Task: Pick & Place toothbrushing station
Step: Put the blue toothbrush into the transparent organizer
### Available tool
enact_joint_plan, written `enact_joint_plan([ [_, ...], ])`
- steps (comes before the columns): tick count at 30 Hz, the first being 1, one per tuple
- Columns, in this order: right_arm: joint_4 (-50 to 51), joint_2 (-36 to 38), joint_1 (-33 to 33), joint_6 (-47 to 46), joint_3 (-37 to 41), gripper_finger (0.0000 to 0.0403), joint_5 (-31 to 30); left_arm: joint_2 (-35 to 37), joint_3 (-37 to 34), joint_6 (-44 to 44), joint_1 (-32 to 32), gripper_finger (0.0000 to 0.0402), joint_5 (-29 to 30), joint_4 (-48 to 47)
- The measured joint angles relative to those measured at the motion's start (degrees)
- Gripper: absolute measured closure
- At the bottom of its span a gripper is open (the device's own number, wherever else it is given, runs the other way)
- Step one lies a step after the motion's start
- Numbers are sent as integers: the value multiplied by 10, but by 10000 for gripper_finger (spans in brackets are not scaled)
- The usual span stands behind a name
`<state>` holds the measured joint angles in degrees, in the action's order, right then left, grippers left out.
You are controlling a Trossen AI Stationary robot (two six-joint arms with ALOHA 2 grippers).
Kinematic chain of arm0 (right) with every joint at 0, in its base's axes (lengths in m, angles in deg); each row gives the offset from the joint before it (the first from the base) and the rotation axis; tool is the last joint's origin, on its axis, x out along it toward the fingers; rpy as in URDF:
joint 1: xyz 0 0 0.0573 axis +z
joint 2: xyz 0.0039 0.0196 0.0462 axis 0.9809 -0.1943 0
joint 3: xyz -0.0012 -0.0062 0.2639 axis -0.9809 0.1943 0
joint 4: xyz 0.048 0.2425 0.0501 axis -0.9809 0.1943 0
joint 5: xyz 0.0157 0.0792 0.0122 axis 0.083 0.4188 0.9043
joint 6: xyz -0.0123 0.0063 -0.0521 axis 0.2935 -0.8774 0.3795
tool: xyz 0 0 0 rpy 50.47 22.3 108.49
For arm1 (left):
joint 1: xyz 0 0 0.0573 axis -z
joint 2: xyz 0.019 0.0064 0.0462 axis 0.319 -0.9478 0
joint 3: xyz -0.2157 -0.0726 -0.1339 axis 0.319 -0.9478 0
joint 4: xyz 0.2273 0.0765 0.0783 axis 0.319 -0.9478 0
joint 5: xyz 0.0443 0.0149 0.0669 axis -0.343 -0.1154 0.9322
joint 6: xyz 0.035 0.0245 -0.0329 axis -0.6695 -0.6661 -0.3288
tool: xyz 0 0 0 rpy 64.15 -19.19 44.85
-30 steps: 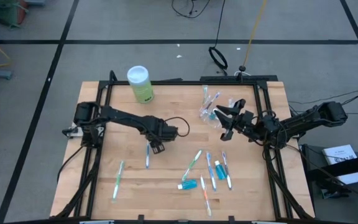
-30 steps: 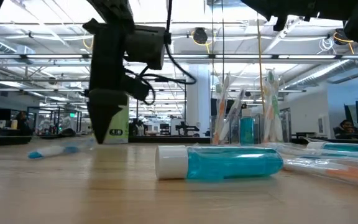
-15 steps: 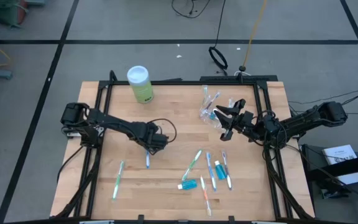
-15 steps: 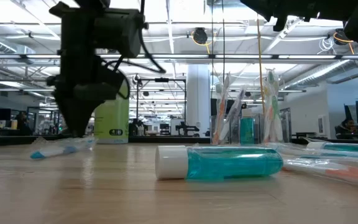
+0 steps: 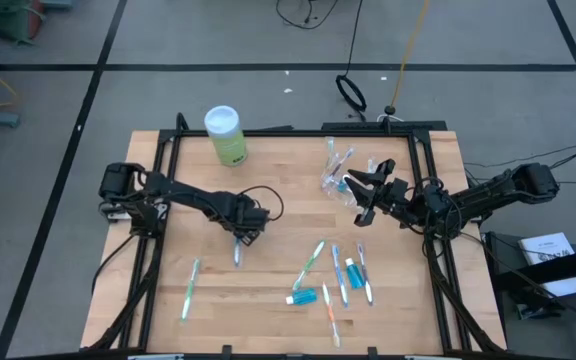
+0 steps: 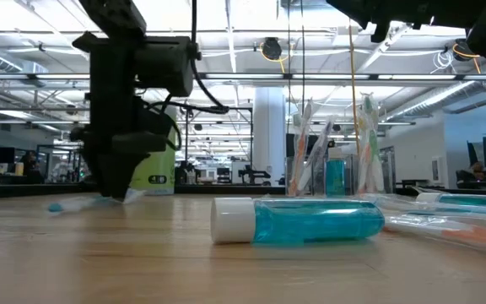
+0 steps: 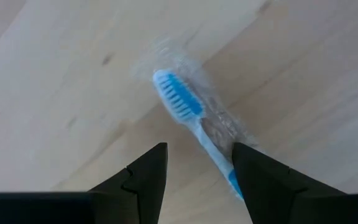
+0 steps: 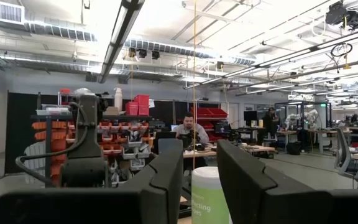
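- Your target right now is the blue toothbrush [image 7: 194, 127], lying flat on the wooden table [image 5: 268, 170] left of centre in the overhead shot, still in a clear wrapper by the look of the wrist cam.
- Your left gripper [image 5: 243, 232] is right down on it: fingers apart, the handle running between them, one finger [image 7: 263, 180] just beside it. Nothing's clamped. From table level you can see its tips down at the wood [image 6: 116, 192].
- The rest of the station is off to the right. The clear cup [image 5: 340, 183] sits upper centre-right with a few brushes standing in it.
- Below that, lower centre-right, you've got a loose scatter of toothbrushes [image 5: 336, 270] and two blue toothpaste tubes [image 5: 302, 297]; one tube fills the foreground in the low view [image 6: 298, 220].
- One more green toothbrush [image 5: 189, 290] lies alone in the lower left.
- Your right gripper [image 5: 364, 192] hangs just right of the cup, fingers spread, holding nothing.
- The green canister [image 5: 225, 135] with the white lid stands at the upper left of the table, well apart from everything.
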<state>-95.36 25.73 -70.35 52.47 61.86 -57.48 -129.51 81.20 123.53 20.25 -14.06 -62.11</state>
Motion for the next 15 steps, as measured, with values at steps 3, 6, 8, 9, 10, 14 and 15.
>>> enact_joint_plan([
  [3, 0, 0, 0, 0, 0, 314, 0, 0, -3, -17, -1, 211, 0, 39],
  [6, 0, 0, 0, 0, 0, 314, 0, 1, -11, -33, -1, 214, 1, 65],
  [8, 0, 0, 0, 0, 0, 314, 0, 1, -15, -36, -4, 224, 0, 68],
  [9, 0, 0, 0, 0, 0, 314, 0, 2, -16, -36, -6, 232, -2, 70],
  [10, 0, 0, 0, 0, 0, 314, 0, 2, -18, -39, -9, 242, -5, 70],
  [14, 0, 0, 0, 0, 0, 314, 0, 2, -19, -83, -17, 297, -5, 84],
  [15, 0, 0, 0, 0, 0, 314, 0, 1, -20, -92, -17, 312, -3, 93],
])
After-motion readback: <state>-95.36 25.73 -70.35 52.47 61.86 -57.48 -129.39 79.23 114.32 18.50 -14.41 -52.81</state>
